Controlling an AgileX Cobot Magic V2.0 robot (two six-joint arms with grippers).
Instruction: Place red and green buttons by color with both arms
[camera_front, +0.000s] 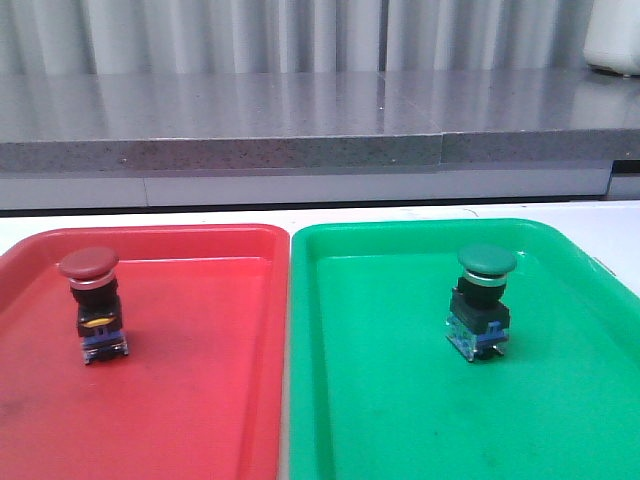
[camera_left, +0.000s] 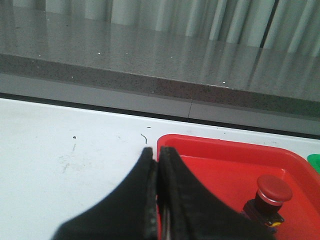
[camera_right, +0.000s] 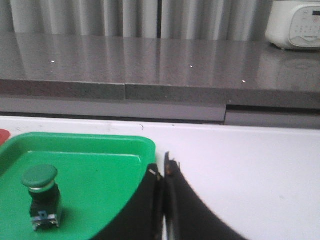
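Left gripper (camera_left: 157, 165) had its jaws pressed together, nothing between them, hanging over the white table (camera_left: 75, 160) at the near-corner rim of the red tray (camera_left: 210, 145). Right gripper (camera_right: 164, 172) was likewise closed and empty, just beside the rim of the green tray (camera_right: 100, 142). Neither arm showed in the front view. Red button (camera_front: 92, 305) stood upright in the red tray, toward its left side. Green button (camera_front: 482, 300) stood upright in the green tray. Sorting looked done: each button matched its tray, nothing left to move as far as visible.
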